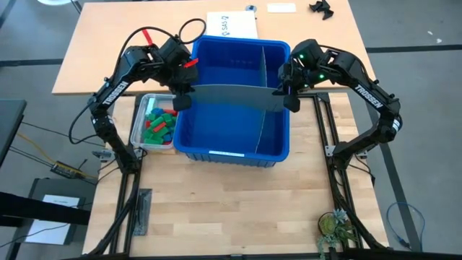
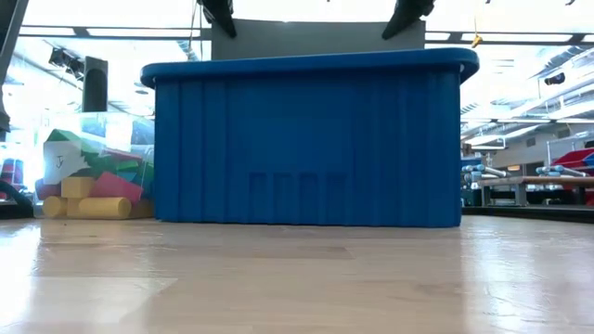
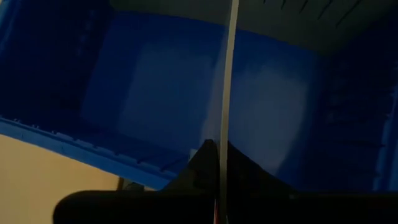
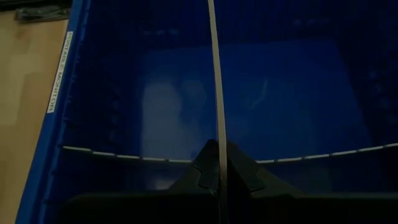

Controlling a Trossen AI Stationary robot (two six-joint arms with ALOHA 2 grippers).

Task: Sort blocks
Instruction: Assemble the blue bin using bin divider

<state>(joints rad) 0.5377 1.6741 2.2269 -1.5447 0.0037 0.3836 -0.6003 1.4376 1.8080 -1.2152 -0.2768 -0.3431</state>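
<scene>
A grey flat divider panel (image 1: 232,97) stands on edge across the blue bin (image 1: 231,154), running from left to right. My left gripper (image 1: 183,100) is shut on its left end and my right gripper (image 1: 288,98) on its right end. In the low view the panel (image 2: 316,39) rises above the bin's rim (image 2: 306,63), and its lower part is hidden behind the bin wall. The blocks (image 1: 159,123), red, green and blue, lie in a small clear tub (image 1: 138,123) just left of the bin. My left gripper pinches the panel's left end (image 3: 222,146) between its two fingers (image 3: 202,163), near the top edge, slanting down from the left. The panel stands upright in the hold; its lower edge is hidden. My right gripper pinches the panel's right end (image 4: 218,144) between its two fingers (image 4: 239,165), near the top edge, slanting down from the right. The panel runs straight away from the fingers, upright.
A second grey divider (image 1: 263,79) stands in the bin, running from near to far right of its middle. A white sheet (image 1: 231,23) lies behind the bin. Bare wooden table (image 1: 231,209) stretches in front of it, with a small plant (image 1: 336,230) near the front right.
</scene>
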